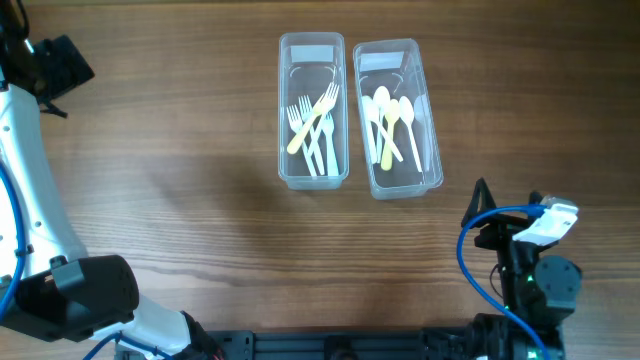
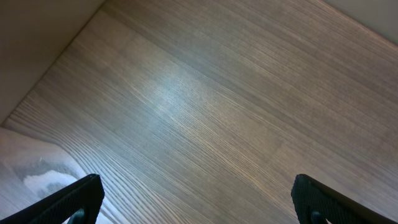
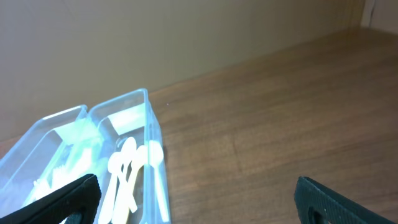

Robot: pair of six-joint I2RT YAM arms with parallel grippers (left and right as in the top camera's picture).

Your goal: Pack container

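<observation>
Two clear plastic containers stand side by side at the back middle of the table. The left container [image 1: 283, 110] holds several white and yellow forks [image 1: 313, 125]. The right container [image 1: 433, 130] holds several white and yellow spoons [image 1: 388, 120]. My left gripper [image 1: 60, 65] is at the far back left, open and empty over bare wood [image 2: 199, 193]. My right gripper [image 1: 485, 215] is at the front right, open and empty [image 3: 199, 193]. The right wrist view shows the spoon container [image 3: 152, 143] with its spoons [image 3: 124, 171] and the fork container [image 3: 37, 140] at the lower left.
The wooden table [image 1: 170, 180] carries nothing else in view. A beige wall [image 3: 155, 37] runs behind the table's far edge. My white left arm [image 1: 30, 170] stretches along the left side. A blue cable [image 1: 475, 250] loops at the right arm.
</observation>
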